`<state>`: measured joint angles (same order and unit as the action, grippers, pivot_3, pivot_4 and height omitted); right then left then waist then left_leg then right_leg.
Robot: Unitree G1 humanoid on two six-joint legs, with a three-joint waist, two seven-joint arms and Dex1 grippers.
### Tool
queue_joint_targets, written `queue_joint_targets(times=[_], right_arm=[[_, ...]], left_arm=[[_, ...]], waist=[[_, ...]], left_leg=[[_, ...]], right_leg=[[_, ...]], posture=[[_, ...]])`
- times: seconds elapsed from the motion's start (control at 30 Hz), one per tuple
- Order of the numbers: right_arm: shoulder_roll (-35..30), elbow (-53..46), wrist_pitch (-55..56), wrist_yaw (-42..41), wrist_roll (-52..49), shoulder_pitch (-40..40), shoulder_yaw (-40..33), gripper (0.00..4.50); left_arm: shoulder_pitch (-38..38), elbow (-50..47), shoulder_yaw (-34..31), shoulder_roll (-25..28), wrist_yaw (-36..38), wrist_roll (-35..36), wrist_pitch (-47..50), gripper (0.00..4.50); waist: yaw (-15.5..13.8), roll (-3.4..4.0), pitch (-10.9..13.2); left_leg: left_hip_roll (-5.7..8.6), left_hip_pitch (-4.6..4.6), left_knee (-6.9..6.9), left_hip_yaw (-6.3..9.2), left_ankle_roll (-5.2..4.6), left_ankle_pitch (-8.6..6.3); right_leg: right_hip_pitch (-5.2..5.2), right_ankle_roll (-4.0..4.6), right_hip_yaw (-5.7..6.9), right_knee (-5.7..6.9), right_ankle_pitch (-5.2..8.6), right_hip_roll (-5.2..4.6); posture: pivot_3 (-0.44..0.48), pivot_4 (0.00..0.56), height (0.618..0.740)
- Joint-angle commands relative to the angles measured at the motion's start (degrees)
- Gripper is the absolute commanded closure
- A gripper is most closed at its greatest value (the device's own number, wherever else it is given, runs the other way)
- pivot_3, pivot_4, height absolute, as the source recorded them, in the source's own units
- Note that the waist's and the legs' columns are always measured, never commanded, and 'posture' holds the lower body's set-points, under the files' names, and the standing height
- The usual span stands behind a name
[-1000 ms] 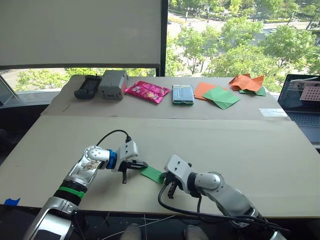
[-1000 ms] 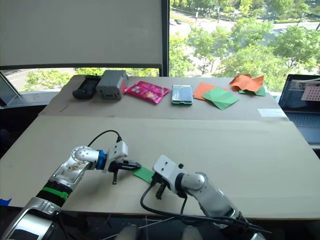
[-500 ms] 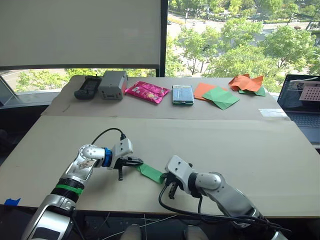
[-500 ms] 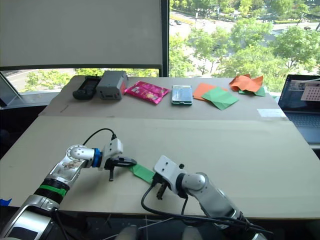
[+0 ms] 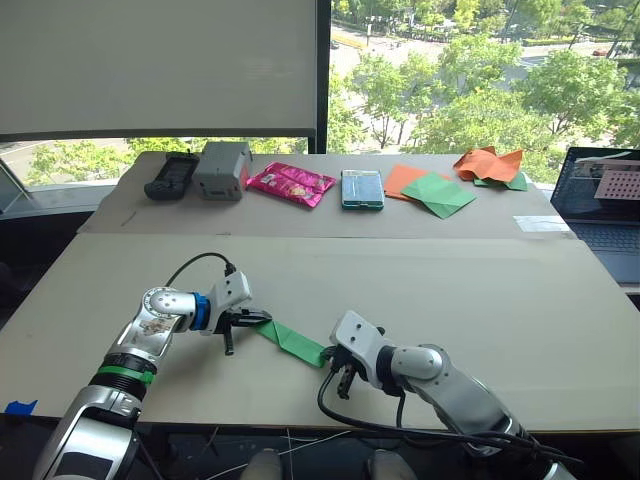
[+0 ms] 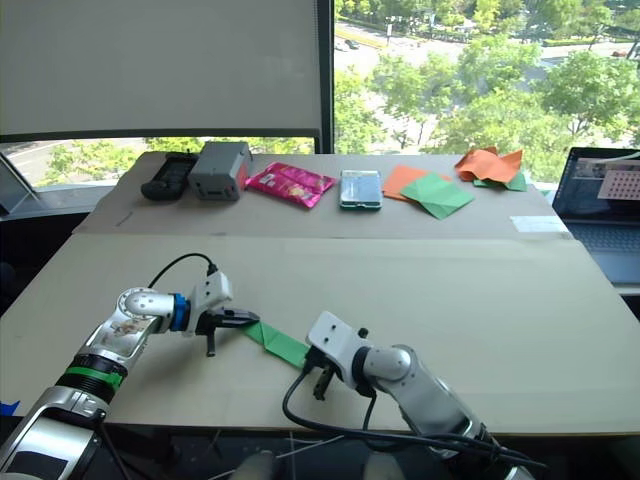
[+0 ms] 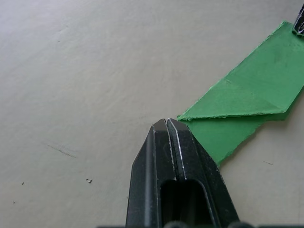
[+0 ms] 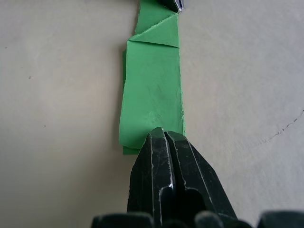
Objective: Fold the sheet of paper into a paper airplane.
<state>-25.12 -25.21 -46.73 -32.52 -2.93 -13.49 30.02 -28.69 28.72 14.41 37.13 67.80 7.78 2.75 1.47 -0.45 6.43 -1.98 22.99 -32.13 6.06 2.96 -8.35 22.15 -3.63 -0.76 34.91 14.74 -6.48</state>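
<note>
Beige table (image 5: 480, 290); wrist views revealed creases on paper (image 8: 152, 90). Left fingers (image 7: 168, 135) pressed along pointed end, right fingers (image 8: 164, 137) pinched opposite end.

You see a folded bright green matt paper strip (image 5: 291, 340) with soft, slightly fuzzy edges, lying on a pale beige matt worktop (image 5: 420, 280) faintly scuffed; smooth black plastic gripper fingers (image 7: 175, 156) show a slight sheen.
</note>
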Motion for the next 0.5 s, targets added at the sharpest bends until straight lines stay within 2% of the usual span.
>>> queue_joint_targets(times=[0.03,0.17,0.33,0.5], right_arm=[[-1.6,3.1,-3.9,-0.3,0.7,1.0,1.1,4.48],[-0.8,3.1,-1.8,0.0,1.0,-0.2,0.7,4.48],[0.2,1.0,-1.6,0.2,-0.2,-1.5,-1.6,4.48],[-0.3,-6.7,0.6,-1.1,-3.2,-1.3,-6.8,4.48]], left_arm=[[2.1,4.3,1.3,1.7,-1.1,-4.8,1.0,4.5],[1.4,0.8,-1.7,1.1,-1.0,-1.5,4.0,4.5],[3.2,-8.5,-7.5,2.9,0.2,4.6,11.9,4.5],[10.9,-23.3,-15.5,7.5,1.4,13.9,23.3,4.5]], waist=[[0.0,0.0,0.0],[0.1,-0.05,0.1],[0.8,-0.17,0.6],[0.7,-0.29,1.1]], left_leg=[[0.0,0.0,0.02,0.0,0.0,0.0],[0.0,-0.01,0.03,0.0,0.0,0.0],[-0.04,0.09,0.16,0.0,0.0,0.0],[-0.03,0.27,0.19,0.0,-0.01,0.01]], right_leg=[[0.01,0.0,0.0,0.0,0.0,0.0],[0.02,0.0,0.0,-0.01,0.0,0.0],[0.15,0.0,0.04,-0.01,0.0,0.01],[0.22,0.01,0.04,-0.01,-0.01,0.01]], posture=[[0.0,0.15,0.72],[0.0,0.15,0.72],[0.0,0.15,0.72],[0.0,0.15,0.72]])
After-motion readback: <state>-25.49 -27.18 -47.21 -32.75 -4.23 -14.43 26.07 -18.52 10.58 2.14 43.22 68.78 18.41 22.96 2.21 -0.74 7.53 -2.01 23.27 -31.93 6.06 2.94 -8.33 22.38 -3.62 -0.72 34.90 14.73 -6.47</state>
